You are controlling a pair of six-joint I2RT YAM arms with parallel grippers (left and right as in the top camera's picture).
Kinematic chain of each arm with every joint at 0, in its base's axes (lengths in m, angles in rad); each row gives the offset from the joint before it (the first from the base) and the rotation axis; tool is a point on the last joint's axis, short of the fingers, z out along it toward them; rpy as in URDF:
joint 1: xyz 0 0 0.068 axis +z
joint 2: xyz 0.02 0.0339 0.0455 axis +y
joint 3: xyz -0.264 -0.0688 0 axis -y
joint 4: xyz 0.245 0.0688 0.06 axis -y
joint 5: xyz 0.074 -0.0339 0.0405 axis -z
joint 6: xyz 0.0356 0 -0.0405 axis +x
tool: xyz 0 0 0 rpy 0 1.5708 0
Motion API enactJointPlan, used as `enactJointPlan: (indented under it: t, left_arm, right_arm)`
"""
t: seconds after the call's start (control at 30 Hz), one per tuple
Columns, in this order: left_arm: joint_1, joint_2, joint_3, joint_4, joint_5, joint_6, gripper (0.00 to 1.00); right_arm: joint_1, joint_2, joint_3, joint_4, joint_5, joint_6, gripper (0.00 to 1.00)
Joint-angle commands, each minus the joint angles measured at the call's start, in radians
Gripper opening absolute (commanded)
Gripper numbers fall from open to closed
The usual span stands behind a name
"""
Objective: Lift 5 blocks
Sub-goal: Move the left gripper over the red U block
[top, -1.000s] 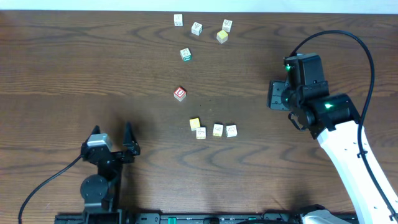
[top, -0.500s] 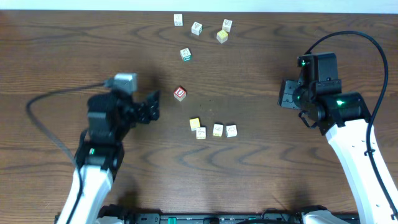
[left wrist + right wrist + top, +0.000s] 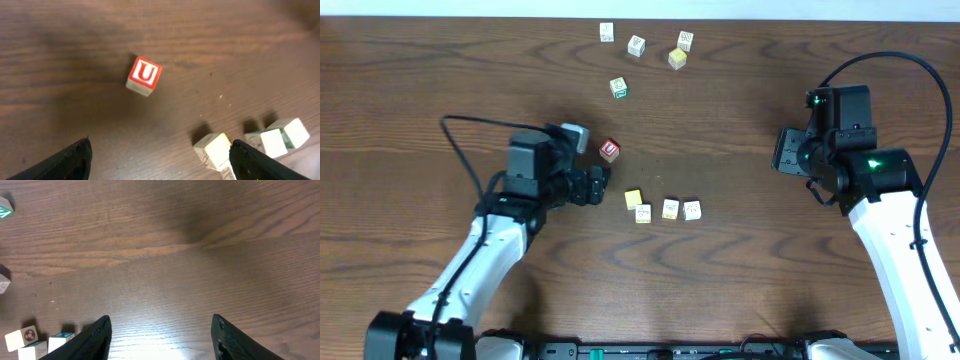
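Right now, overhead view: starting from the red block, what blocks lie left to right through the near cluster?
red block → yellow-topped block → pale block → another pale block → rightmost pale block

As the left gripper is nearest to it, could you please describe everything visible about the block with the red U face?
The red block is a small pale wooden cube. Its top face is red and printed with a letter U. It sits flat on the dark wooden table, turned slightly against the grain, and stands alone, touching no other block. The left gripper hangs open just short of it without touching it.
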State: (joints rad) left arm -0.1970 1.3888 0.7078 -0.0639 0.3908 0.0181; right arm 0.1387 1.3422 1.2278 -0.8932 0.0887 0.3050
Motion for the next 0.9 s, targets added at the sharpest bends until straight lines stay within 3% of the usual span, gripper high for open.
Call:
enactJointPlan:
  t: [0.0, 0.2, 0.5, 0.7, 0.87]
  left_arm:
    - [-0.056, 0.028, 0.085, -0.047, -0.154, 0.114, 0.88]
    - [-0.131, 0.100, 0.172, -0.070, -0.352, 0.155, 0.88]
    - [-0.132, 0.286, 0.297, -0.063, -0.388, 0.180, 0.87]
    - [-0.132, 0.369, 0.359, -0.098, -0.388, 0.180, 0.72]
    - [-0.132, 0.371, 0.359, -0.134, -0.375, 0.181, 0.72]
  right_arm:
    - [-0.006, 0.017, 0.005, 0.003, -0.005, -0.007, 0.61]
    - [-0.006, 0.056, -0.008, 0.005, -0.012, -0.007, 0.57]
    - [-0.006, 0.085, -0.009, 0.042, -0.019, -0.007, 0.55]
    - [-0.007, 0.085, -0.009, 0.051, -0.013, -0.008, 0.58]
    - [-0.007, 0.085, -0.009, 0.061, -0.011, -0.007, 0.58]
